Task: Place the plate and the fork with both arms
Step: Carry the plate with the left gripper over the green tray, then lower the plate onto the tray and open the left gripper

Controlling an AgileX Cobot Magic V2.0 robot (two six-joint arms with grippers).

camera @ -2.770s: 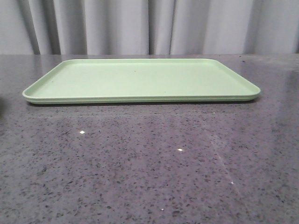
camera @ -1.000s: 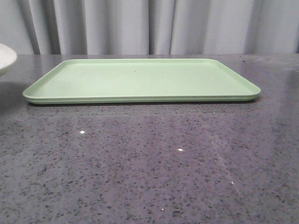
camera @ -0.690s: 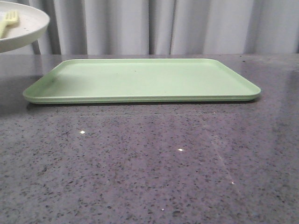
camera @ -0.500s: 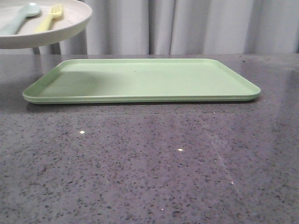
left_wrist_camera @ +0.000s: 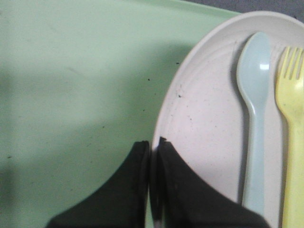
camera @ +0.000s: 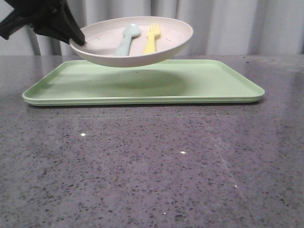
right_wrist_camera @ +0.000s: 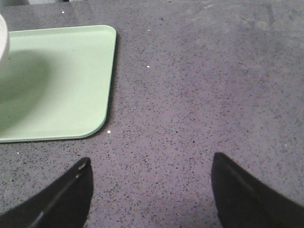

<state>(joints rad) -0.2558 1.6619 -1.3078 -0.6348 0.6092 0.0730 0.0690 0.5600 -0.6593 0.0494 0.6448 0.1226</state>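
Observation:
The pale pinkish-cream plate (camera: 156, 50) hangs in the air above the left half of the light-green tray (camera: 213, 85). My left gripper (camera: 78, 40) is shut on the plate's left rim; in the left wrist view one finger sits under the rim and one on top of the plate (left_wrist_camera: 209, 114), the gripper (left_wrist_camera: 153, 142) pinching it. On the plate lies the yellow fork (camera: 151, 39) (left_wrist_camera: 290, 118), beside a pale blue spoon (camera: 127, 40) (left_wrist_camera: 254, 104). My right gripper (right_wrist_camera: 151, 164) is open over bare tabletop, to the right of the tray (right_wrist_camera: 71, 80), with nothing between its fingers.
The tray lies flat on a dark speckled stone tabletop (camera: 156, 166). A grey curtain (camera: 228, 26) closes off the back. The tray's right half has nothing on it.
The plate with fork and spoon came in from the far left, carried by my left gripper, and now hovers over the tray's left half. The tray has not moved.

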